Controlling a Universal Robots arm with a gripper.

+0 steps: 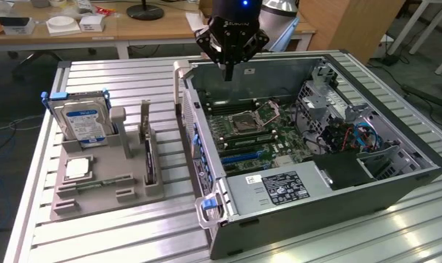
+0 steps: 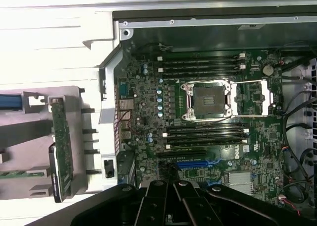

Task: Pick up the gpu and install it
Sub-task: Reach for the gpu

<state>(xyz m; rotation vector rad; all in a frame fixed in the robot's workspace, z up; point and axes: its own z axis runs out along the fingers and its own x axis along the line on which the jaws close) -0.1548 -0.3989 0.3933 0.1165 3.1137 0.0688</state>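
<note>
Nearest in the exterior view, the ribbed aluminium counter (image 1: pixel 118 241) carried an open dark grey computer case (image 1: pixel 316 213) lying on its side, with a silver power supply box bearing a black label (image 1: pixel 279 186) at its near end. Beyond that lay the green motherboard (image 1: pixel 250 137) with its empty square metal processor socket (image 1: pixel 249 121). On the exterior view's left of the case sat a grey plastic parts holder (image 1: pixel 104 192). The gpu (image 1: pixel 149 160), a thin dark circuit card with a silvery end bracket, stood on edge in a slot of that holder, just beside the case wall and untouched. A flat silver square chip (image 1: pixel 78 167) lay in the holder's near part, and farther back a thick silver hard drive with a blue-white label (image 1: pixel 82 123) stood upright. Farthest, the black gripper (image 1: pixel 228 74) hung above the far end of the open case, closed, with nothing between its fingers, well apart from the gpu.
</note>
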